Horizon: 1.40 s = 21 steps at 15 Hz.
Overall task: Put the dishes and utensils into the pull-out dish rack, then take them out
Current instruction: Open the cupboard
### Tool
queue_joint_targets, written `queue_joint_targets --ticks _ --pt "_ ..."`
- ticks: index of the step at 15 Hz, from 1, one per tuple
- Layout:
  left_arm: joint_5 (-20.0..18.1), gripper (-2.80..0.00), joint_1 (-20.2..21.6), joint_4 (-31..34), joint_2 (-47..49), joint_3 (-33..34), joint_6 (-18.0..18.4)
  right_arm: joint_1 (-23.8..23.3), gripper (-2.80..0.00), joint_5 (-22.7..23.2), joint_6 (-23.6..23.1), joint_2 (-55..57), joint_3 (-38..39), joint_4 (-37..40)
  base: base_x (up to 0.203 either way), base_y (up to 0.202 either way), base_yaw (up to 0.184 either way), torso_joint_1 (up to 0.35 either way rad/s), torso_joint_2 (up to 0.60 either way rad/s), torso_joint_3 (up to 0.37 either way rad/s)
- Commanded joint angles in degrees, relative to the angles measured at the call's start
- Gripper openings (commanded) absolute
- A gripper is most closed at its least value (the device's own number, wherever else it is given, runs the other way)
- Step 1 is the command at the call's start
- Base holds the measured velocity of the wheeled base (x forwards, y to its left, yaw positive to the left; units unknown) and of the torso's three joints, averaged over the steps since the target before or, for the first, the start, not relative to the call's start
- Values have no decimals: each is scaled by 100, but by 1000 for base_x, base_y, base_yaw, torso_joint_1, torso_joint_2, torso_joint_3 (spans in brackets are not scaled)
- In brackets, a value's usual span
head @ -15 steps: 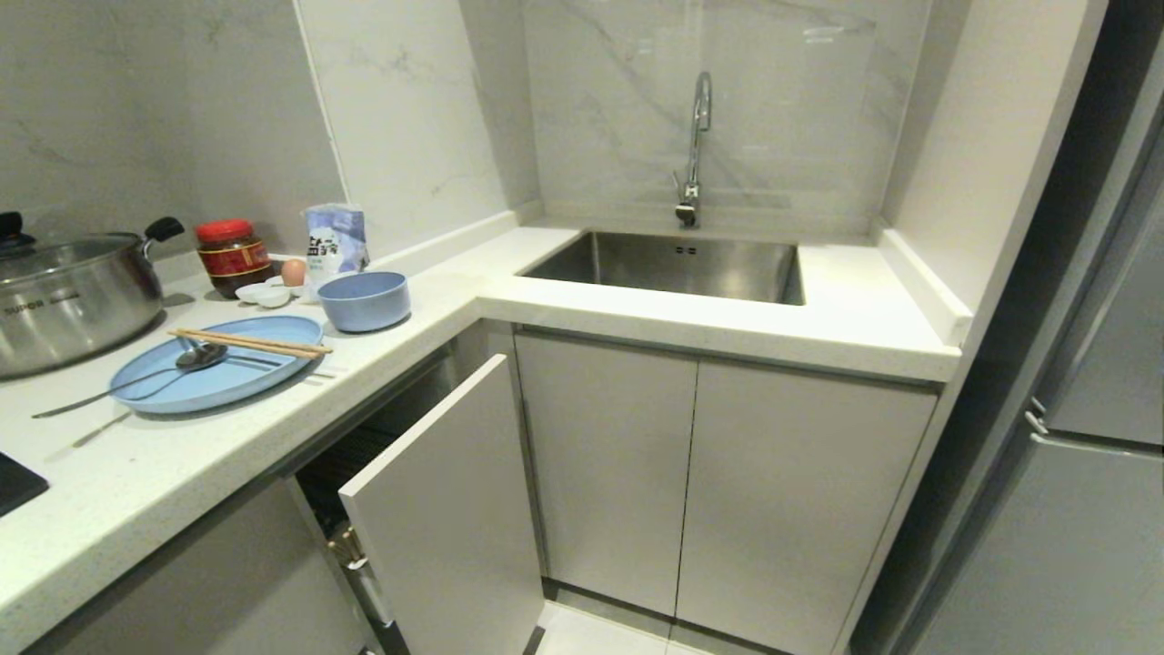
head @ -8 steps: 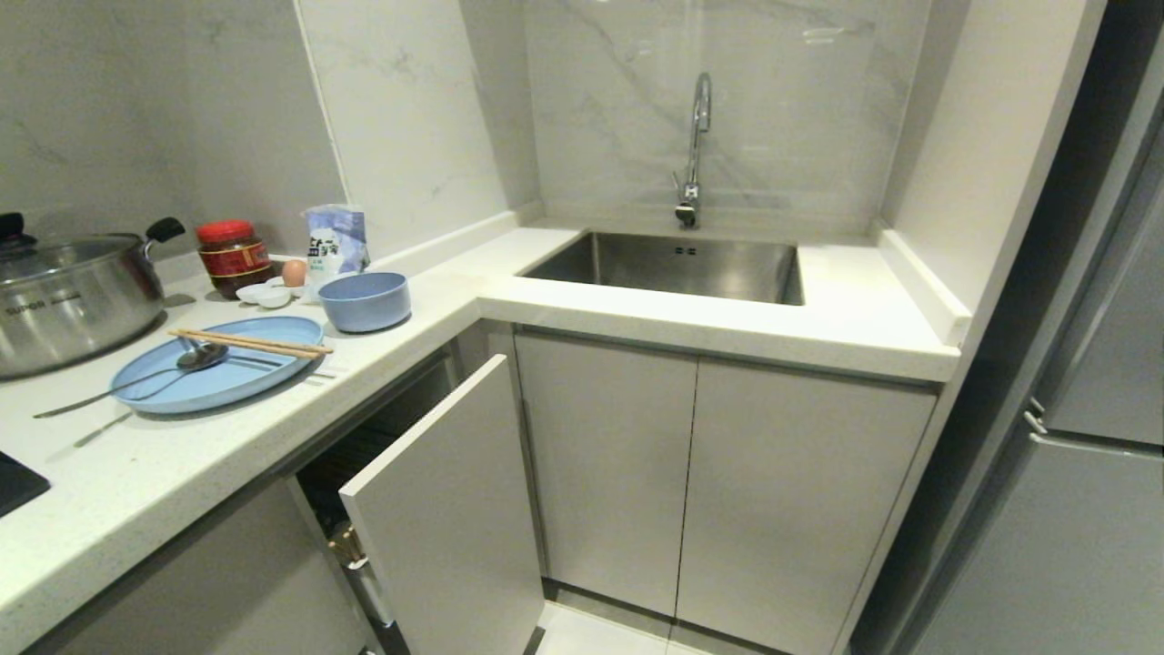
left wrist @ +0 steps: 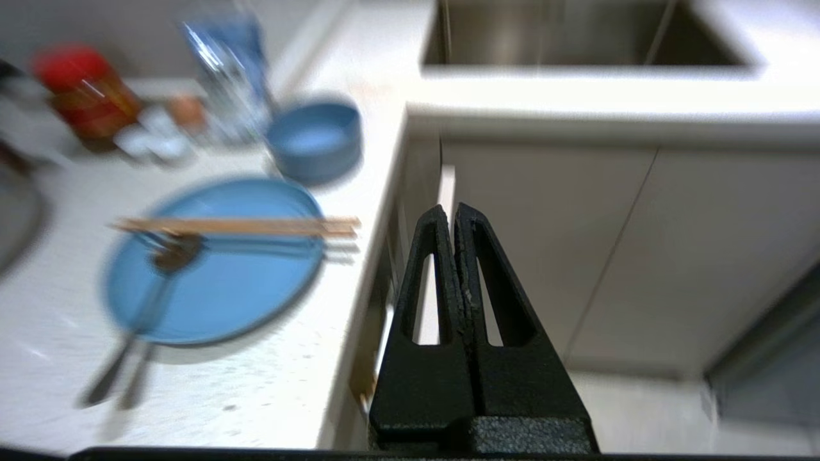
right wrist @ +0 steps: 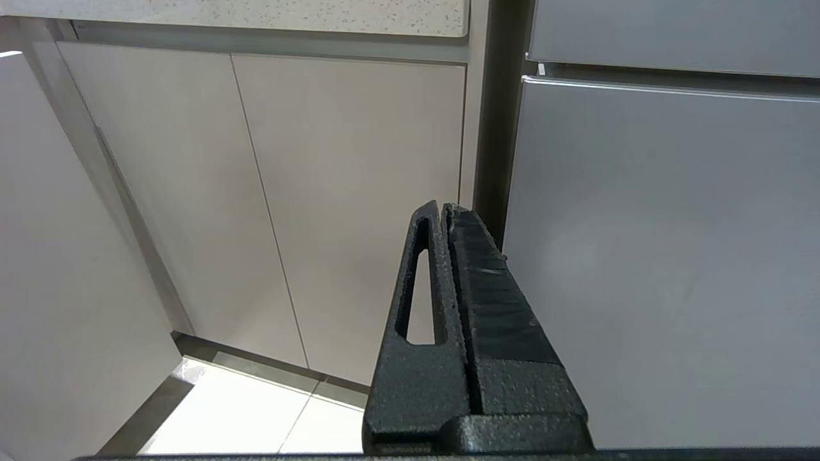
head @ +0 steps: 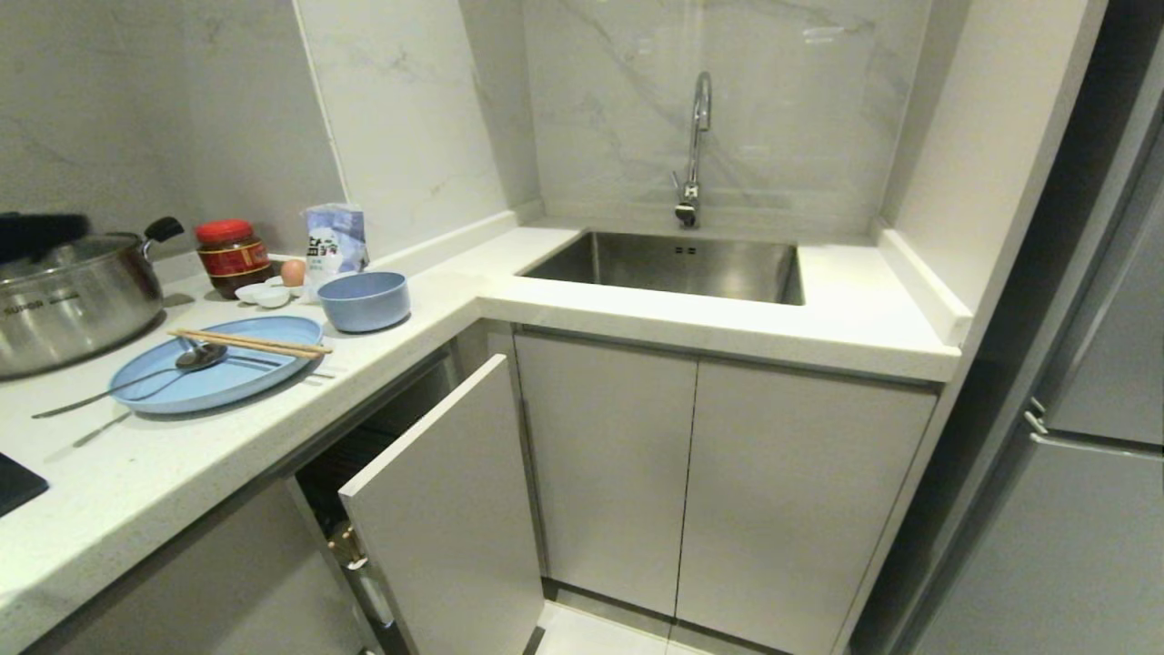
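Note:
On the white counter lies a pale-blue oval plate [head: 214, 377] [left wrist: 218, 288]. A pair of wooden chopsticks [head: 250, 343] [left wrist: 237, 225] rests across it, and a silver spoon [head: 136, 382] [left wrist: 128, 358] leans on its rim. A deep pale-blue bowl [head: 364, 300] [left wrist: 314, 137] stands just beyond. Below the counter the pull-out dish rack's white panel front [head: 446, 509] stands out from the cabinet, with its inside dark. My left gripper [left wrist: 453, 214] is shut and empty, up in the air at the far left, over the pot. My right gripper [right wrist: 443, 208] is shut and parked low, facing the cabinet doors.
A steel pot [head: 73, 291] sits at the far left, with a dark blur of my left arm [head: 41, 235] over it. Behind the plate are a red-lidded jar [head: 232, 255], an egg [head: 293, 271], white saucers [head: 264, 294] and a bag [head: 335, 238]. A sink [head: 673, 264] with tap [head: 696, 146] lies ahead and a grey fridge [head: 1091, 455] to the right.
A dark blurred part of my left arm has come into the head view at the far left, over the pot. The dishes, utensils and panel have not moved.

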Motion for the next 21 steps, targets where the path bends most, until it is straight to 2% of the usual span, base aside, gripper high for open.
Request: queue_joint_targets --ticks 1,3,7,11,16,21 --pt "693 -280 -665 23 1175 62 5 2 -280 1 1 -4 132 -4 0 0 0 0 0 0" --pt "1153 -280 -1091 55 1665 135 -72 2 -280 1 1 -4 132 -4 0 0 0 0 0 0" --pt "1622 -280 -1150 211 2414 180 -142 2 -280 1 1 -4 132 -4 0 0 0 0 0 0" --pt "1721 -280 -1150 220 3008 187 -164 2 -280 1 1 -4 132 -4 0 0 0 0 0 0" --pt "1807 -280 -1040 194 3646 72 -401 2 -280 1 1 -4 132 -4 0 0 0 0 0 0" --pt "2295 -280 -814 100 3973 -129 -522 2 -280 1 1 -4 132 -4 0 0 0 0 0 0"
